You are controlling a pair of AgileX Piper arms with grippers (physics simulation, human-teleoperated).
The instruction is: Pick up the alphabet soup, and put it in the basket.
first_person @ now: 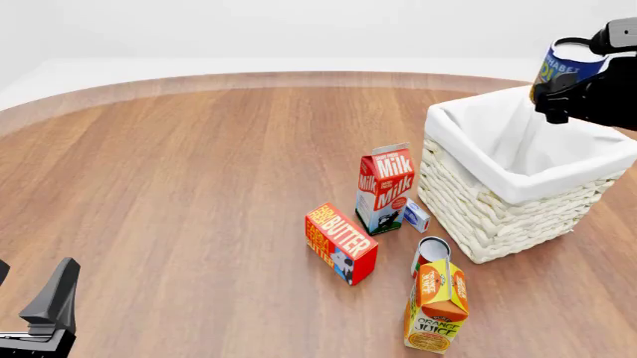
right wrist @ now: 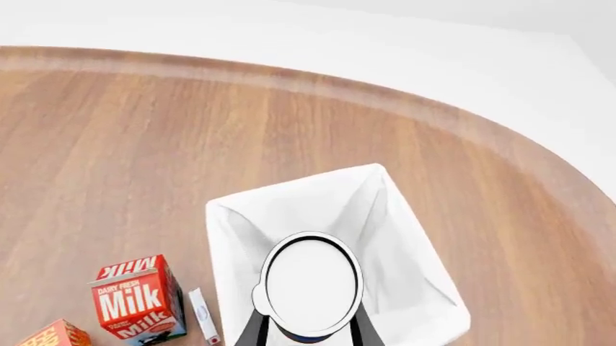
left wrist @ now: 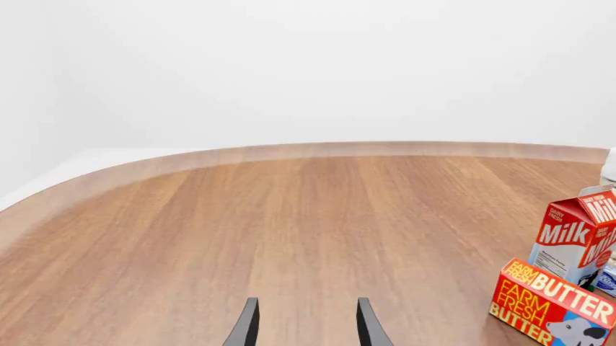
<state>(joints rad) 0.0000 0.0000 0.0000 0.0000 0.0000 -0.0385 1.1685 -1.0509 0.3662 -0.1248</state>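
Soup can held high over the basket, ready for the drop.

The right pincer [first_person: 572, 93] is clamped on the alphabet soup [first_person: 565, 67], one finger on each side of the can, and carries it in the air. In the right wrist view the basket [right wrist: 231, 238] lies directly below the pincer, its white liner open under the can. To do this step well, I think the pincer should go down until the can is inside the rim, near the middle of the opening, and only then let go, so the can does not hit the edge or bounce out. The left pincer [left wrist: 306, 323] has its fingers apart and holds nothing, low over the bare counter [left wrist: 288, 223], well apart from the basket.
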